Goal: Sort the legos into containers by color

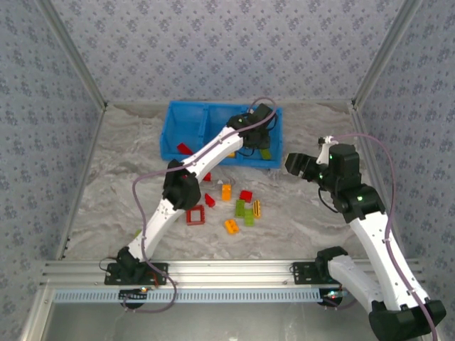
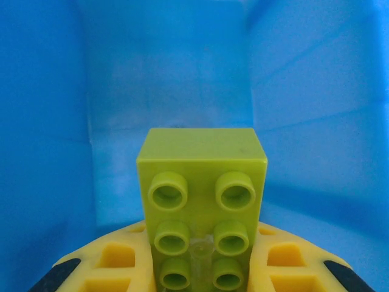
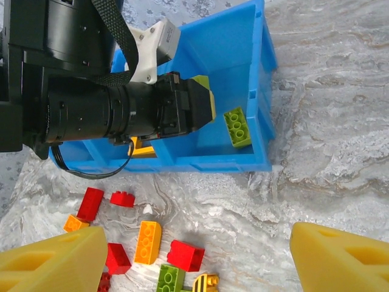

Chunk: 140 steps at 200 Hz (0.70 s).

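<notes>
A green brick (image 2: 200, 201), studs facing the wrist camera, is clamped between the left jaws, which are closed to the brick's width inside the right-end compartment of the blue bin (image 1: 186, 121), its walls rising on either side of them. The right jaws stand wide apart with nothing between them. The bin lies ahead of them, and loose bricks (image 3: 149, 241) in red, orange and green are scattered on the marbled worktop (image 3: 340, 152) just below and ahead.

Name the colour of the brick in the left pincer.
Lime green plastic brick; left wrist view shows it best.
</notes>
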Available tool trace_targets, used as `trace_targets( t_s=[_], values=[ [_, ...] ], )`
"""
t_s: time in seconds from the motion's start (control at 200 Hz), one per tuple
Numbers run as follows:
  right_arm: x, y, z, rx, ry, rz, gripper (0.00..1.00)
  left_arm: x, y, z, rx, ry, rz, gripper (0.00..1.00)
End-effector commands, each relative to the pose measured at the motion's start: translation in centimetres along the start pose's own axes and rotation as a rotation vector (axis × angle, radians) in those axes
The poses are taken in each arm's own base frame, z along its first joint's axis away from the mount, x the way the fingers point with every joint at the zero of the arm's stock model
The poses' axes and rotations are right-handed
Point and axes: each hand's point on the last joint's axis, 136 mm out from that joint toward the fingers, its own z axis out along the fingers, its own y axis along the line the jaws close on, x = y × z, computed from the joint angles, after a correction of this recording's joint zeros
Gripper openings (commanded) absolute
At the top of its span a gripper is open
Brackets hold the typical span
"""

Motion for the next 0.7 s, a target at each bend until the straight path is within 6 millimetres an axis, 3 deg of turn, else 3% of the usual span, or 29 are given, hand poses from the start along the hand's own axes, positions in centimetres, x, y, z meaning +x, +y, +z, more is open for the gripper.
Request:
trace_targets(
  t_s=[0.0, 0.195, 0.325, 0.475, 0.625, 0.695],
  values=[
    [0.9, -1.0, -0.1, 0.038, 0.025, 0.03, 0.82, 1.1, 0.5, 0.4, -0.055, 0.018, 0.019, 0.14],
    [1.1, -1.1, 0.1, 0.039, 0.034, 0.028, 0.84, 3.2, 0.9, 2.1, -0.078, 0.073, 0.025, 0.14],
    [2.9, -1.3, 1.0, 0.03, 0.114, 0.031, 0.83, 4.2, 1.3, 2.9, -0.103, 0.098, 0.024, 0.15],
    [5.7, -1.8, 1.9, 0.027, 0.2, 0.028, 0.8, 5.0, 1.8, 3.2, -0.12, 0.127, 0.008, 0.19],
    [6.2, -1.6, 1.8, 0.03, 0.21, 0.011, 0.79, 5.3, 2.0, 3.1, -0.127, 0.136, 0.011, 0.2],
    [6.3, -1.6, 1.9, 0.031, 0.216, 0.001, 0.8, 5.2, 1.7, 3.0, -0.112, 0.138, 0.012, 0.26]
  ],
)
